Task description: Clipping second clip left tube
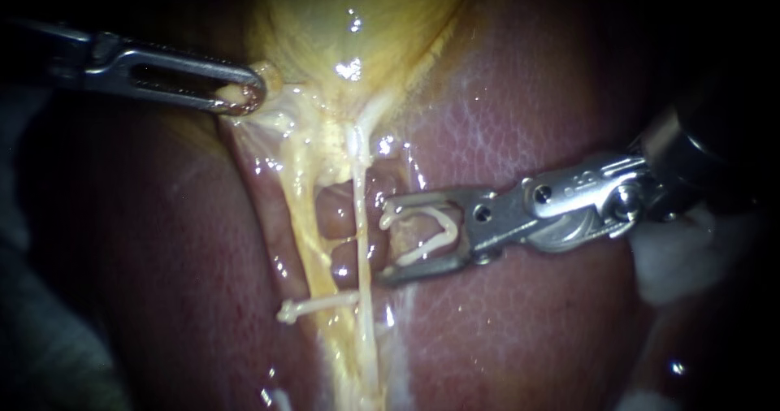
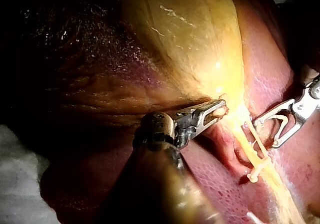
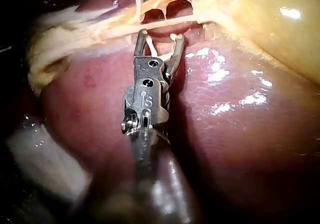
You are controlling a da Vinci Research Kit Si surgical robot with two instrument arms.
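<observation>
Beyond the right wrist view, left tool [image 1: 244, 96] pinches gallbladder [image 1: 357, 21]; right tool [image 1: 387, 244], spread, holds clip [image 1: 443, 231].

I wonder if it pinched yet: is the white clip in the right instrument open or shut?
Open: the white clip, held in the right instrument, has its two arms spread apart.

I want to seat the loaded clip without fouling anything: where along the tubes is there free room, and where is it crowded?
Free: the left tube between the tissue gripped by the left instrument and the placed clip, and the window between the tubes. Crowded: by the right tube, where the right instrument holds the loaded clip.
</observation>
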